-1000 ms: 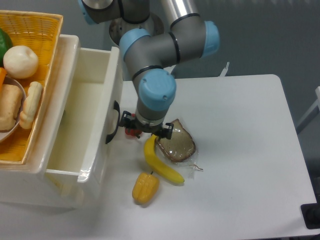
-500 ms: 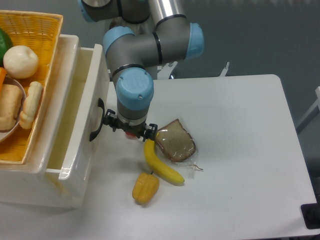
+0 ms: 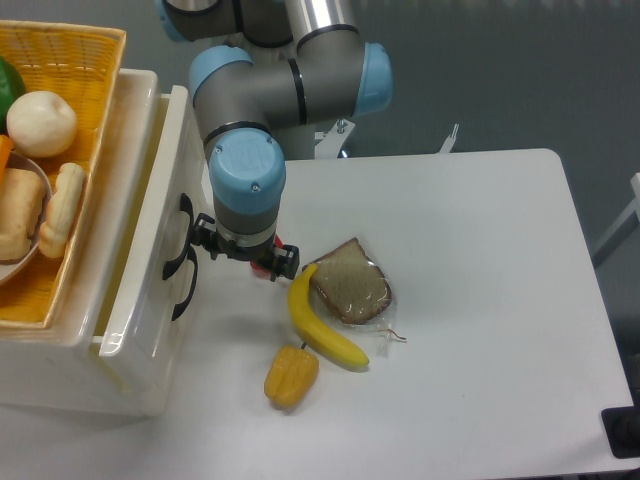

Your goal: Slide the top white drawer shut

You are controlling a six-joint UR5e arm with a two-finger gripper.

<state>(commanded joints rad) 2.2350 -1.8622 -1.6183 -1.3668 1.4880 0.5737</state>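
— While the table [image 3: 480, 260] carries the cabinet, where sits the top white drawer [image 3: 150, 230]?
— Nearly shut, handle [image 3: 178, 240] beside the gripper [image 3: 245, 262].
— Fingers?
— Cannot tell; hidden. Banana [image 3: 322, 325], bread slice [image 3: 350, 283], corn [image 3: 291, 376] lie right of the drawer.

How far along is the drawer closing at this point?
Mostly done: the top white drawer shows only a narrow open gap. In hand: the gripper sits beside its black handle, pushing; jaw state is hidden. Left: the last bit until the front is flush.
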